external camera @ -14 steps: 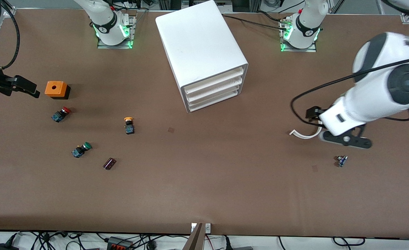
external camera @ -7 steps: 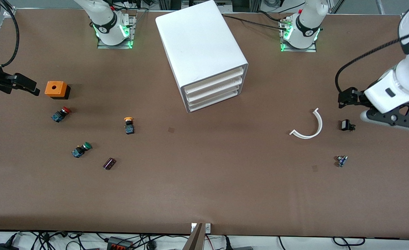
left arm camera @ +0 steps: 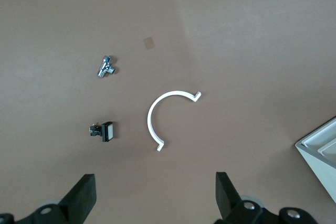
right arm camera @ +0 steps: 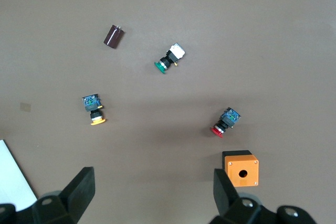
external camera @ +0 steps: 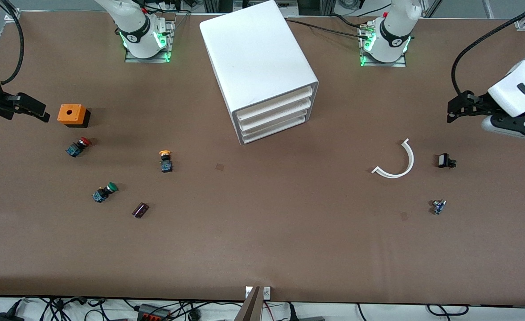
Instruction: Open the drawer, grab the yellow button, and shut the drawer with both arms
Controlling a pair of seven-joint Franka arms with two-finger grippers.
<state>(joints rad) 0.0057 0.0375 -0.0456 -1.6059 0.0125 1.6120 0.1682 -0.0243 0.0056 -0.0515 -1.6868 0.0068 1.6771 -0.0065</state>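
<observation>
Front view: drawer point(external camera: 275, 103) closed in cabinet point(external camera: 258, 67); button point(external camera: 166, 161) on open table toward the right arm's end, near red button point(external camera: 78, 146), which risks a wrong pick.
Left wrist view: left gripper point(left arm camera: 155, 198) wide open, empty, over white arc point(left arm camera: 168, 116).
Right wrist view: right gripper point(right arm camera: 152, 195) wide open, empty, beside orange box point(right arm camera: 240, 168).

White cabinet point(external camera: 258, 62), orange box point(external camera: 71, 114), orange-yellow-capped button point(external camera: 166, 160), red-capped point(external camera: 78, 146) and green-capped point(external camera: 104, 192) switches on brown table point(external camera: 262, 240).

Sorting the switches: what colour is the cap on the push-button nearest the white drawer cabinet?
Orange-yellow cap on a black-and-blue push-button; clearest in the right wrist view.
</observation>
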